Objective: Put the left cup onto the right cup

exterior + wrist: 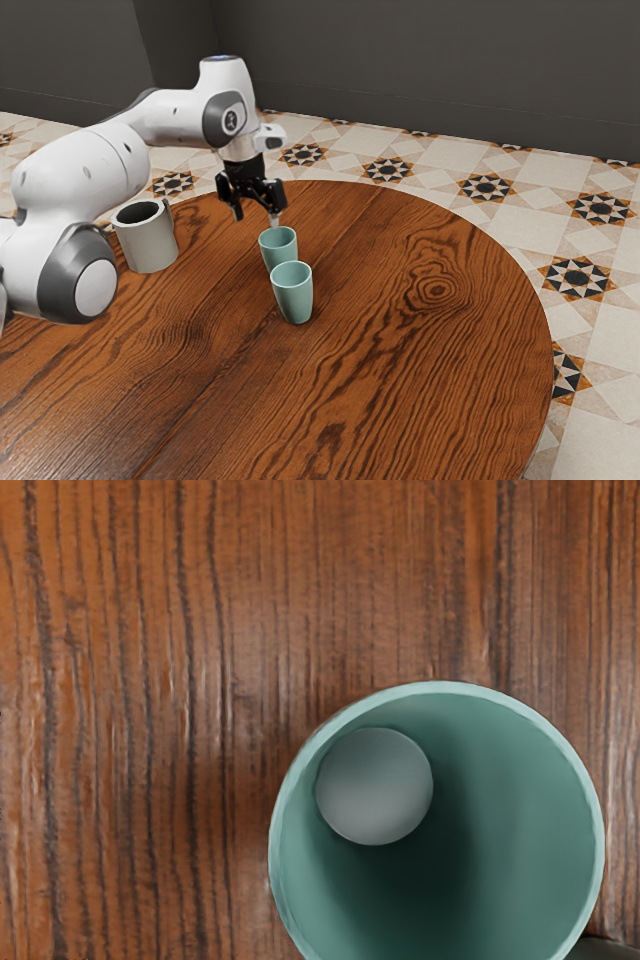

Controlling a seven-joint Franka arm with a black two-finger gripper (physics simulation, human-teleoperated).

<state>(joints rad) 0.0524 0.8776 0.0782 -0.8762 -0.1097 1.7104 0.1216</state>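
Two teal cups stand upright and close together on the round wooden table (400, 380). The farther cup (278, 247) is just behind the nearer cup (292, 291) in the exterior view. My gripper (256, 213) hovers just above the farther cup's rim, slightly toward the exterior view's left, open with nothing between its fingers. The wrist view looks straight down into a teal cup (500, 830), which lies just under the hand, and I see its pale grey bottom (374, 785).
A larger grey cup (146, 236) stands on the table at the exterior view's left, close to my arm. Bare wood stretches to the exterior view's right and front. The table's curved edge runs along the right, above a patterned tile floor (590, 250).
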